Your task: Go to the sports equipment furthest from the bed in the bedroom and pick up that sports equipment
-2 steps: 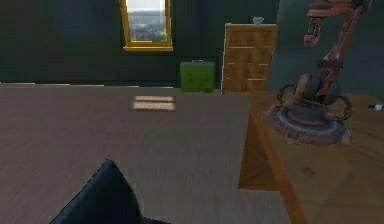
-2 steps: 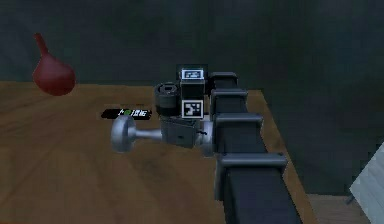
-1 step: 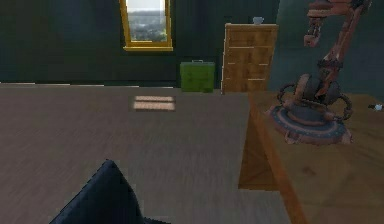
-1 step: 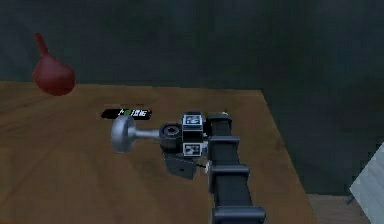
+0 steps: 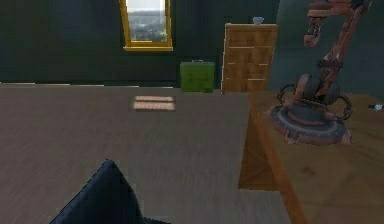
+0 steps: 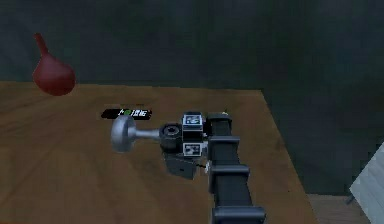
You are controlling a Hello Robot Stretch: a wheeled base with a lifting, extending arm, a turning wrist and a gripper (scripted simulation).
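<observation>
A grey metal thing (image 6: 127,137) with a round head and a short bar, shaped like a dumbbell, lies on the wooden table (image 6: 60,170) in the arm side view. My gripper (image 6: 166,138) is at the bar's right end, left of the two white marker squares. The dark arm (image 6: 232,185) rises from the bottom edge. Because the grey thing rests on the tabletop at the gripper's far end, I cannot tell whether the gripper holds anything.
A small dark flat object (image 6: 128,114) lies just beyond the grey thing, and a red bulb-shaped vase (image 6: 52,70) stands at the far left. The forward view has a rust-coloured sculpture (image 5: 322,85) on the table (image 5: 265,160), a wooden dresser (image 5: 248,58), a green box (image 5: 197,76) and bare floor at left.
</observation>
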